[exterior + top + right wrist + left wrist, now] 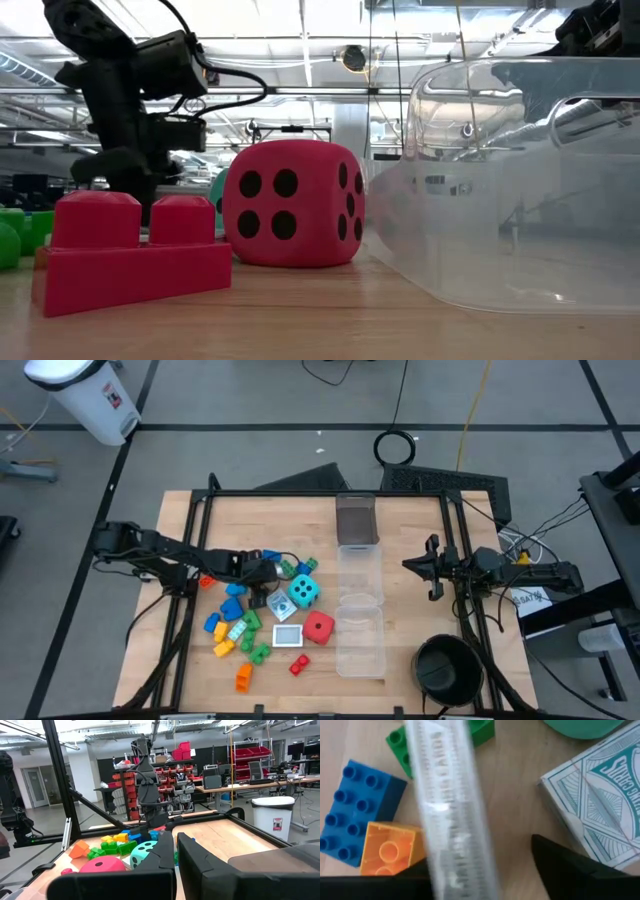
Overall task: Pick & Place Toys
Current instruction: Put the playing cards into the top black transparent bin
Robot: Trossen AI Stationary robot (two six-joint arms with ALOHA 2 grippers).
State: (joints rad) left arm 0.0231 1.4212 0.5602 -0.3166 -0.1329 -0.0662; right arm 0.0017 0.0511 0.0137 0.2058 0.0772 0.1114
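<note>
Left tool (268,575) down among the toys on the tabletop (400,610); right tool (432,567) waits off to the side.

Only the left wrist view shows what sits between the left tool's fingers (580,870): a pale upright card pack (450,810), blurred, so whether it is pinched cannot be told. A second card pack (600,795), blue brick (355,810), orange brick (390,847) and green brick (407,750) lie around it. The left arm stretches low across the tabletop. The low view shows the red die (290,203) beside a red brick (130,250) and clear box (520,190). The right tool's fingers are pressed together.
</note>
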